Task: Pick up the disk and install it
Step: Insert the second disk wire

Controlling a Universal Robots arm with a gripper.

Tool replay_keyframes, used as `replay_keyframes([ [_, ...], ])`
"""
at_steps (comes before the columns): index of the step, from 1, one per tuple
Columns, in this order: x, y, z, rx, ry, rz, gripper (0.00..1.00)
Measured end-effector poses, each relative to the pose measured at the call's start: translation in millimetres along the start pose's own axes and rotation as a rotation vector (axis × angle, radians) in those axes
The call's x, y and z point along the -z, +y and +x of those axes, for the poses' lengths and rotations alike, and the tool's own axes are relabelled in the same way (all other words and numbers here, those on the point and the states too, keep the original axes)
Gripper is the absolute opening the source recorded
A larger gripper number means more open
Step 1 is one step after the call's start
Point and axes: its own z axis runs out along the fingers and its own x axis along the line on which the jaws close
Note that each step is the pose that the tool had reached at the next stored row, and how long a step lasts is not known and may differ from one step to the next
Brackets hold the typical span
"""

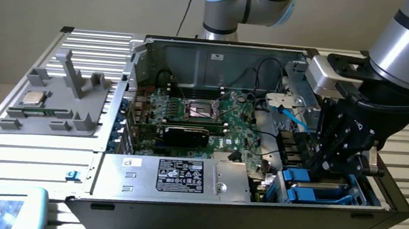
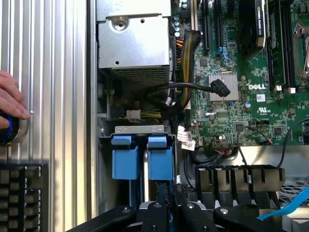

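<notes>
The disk (image 2: 160, 162) stands on edge in the drive bay at the corner of the open computer case (image 1: 139, 59), with its blue bracket (image 1: 315, 186) and a silver edge showing. My gripper (image 2: 161, 193) reaches down into that bay from above, and its black fingers are drawn close together on the bracket's edge. In the exterior view the gripper (image 1: 331, 169) hangs low at the case's right side, just over the blue brackets. The disk's silver body is partly hidden inside the bay.
A second blue bracket (image 2: 121, 159) sits right beside the held one. The silver power supply box (image 1: 177, 176), motherboard (image 1: 204, 114) and loose cables (image 2: 174, 94) crowd the bay. A grey fixture (image 1: 57, 101) holds a CPU chip (image 1: 32, 98). A person's hand (image 2: 9, 101) rests near a keyboard (image 2: 21, 193).
</notes>
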Motion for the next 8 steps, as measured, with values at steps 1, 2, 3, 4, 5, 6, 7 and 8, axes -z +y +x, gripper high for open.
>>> replay_keyframes([
  [1, 0.0, -0.1, 0.6, 0.000, 0.0000, 0.0000, 0.16],
  [2, 0.1, -0.1, 1.3, 0.000, 0.0001, 0.0000, 0.16],
  [3, 0.0, -0.2, 2.0, 0.000, -0.0001, 0.0000, 0.16],
  [4, -0.1, -0.3, 2.4, 0.000, 0.0000, 0.0001, 0.16],
  [5, -0.4, -0.3, 2.6, 0.000, -0.0004, 0.0001, 0.16],
  [6, -0.5, -0.3, 2.8, 0.000, -0.0002, 0.0001, 0.16],
  [7, -0.6, -0.4, 2.8, 0.000, -0.0001, 0.0001, 0.16],
  [8, -0.8, -0.4, 2.8, 0.000, 0.0001, 0.0000, 0.16],
])
